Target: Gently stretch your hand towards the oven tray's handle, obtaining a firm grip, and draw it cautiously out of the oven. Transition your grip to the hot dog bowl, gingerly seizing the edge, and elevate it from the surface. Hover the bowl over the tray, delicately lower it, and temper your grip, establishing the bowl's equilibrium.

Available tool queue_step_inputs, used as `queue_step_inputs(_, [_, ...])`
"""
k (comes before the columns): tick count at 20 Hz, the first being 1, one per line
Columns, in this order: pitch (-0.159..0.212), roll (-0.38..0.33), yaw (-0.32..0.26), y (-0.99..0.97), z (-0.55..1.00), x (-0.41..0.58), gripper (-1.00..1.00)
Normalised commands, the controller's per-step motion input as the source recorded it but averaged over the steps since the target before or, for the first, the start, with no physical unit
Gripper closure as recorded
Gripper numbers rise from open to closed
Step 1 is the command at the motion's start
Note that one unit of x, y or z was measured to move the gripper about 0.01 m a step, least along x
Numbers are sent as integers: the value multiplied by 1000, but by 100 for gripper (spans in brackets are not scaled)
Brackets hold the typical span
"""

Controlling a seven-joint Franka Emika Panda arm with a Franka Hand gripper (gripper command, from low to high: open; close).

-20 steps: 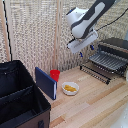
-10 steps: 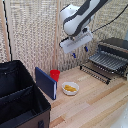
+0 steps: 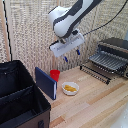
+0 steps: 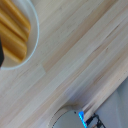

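In the exterior view the white hot dog bowl (image 3: 70, 88) with yellow-orange food sits on the wooden table. My gripper (image 3: 71, 56) hangs open well above it and slightly behind, with nothing between its blue-tipped fingers. At the exterior view's right stands the oven (image 3: 117, 48). The dark wire oven tray (image 3: 106, 61) sticks out of its front, and the tray's handle (image 3: 100, 65) is its front bar. In the wrist view the bowl (image 4: 14, 32) shows partly at one corner, far below. My fingers do not show clearly there.
A small red cup (image 3: 55, 75) stands behind the bowl, next to a dark blue upright panel (image 3: 46, 82). A big black open case (image 3: 17, 100) fills the exterior view's left. A low black bar rail (image 3: 94, 73) lies in front of the oven.
My gripper has moved away from the oven toward the exterior view's left and stayed at the same height, ending over the bowl. The bowl and tray have not moved.
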Motion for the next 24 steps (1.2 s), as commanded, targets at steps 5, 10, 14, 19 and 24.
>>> queue_step_inputs(5, [-97, 206, 3, 48, 0, -602, -100])
queue_step_inputs(10, [-127, 156, 18, -95, -11, -526, -100])
queue_step_inputs(14, [-72, 62, 12, -243, -109, -416, -100])
queue_step_inputs(19, [-17, 23, 20, -349, -221, -222, -100])
queue_step_inputs(24, [-6, 5, 21, -486, -211, -27, -100])
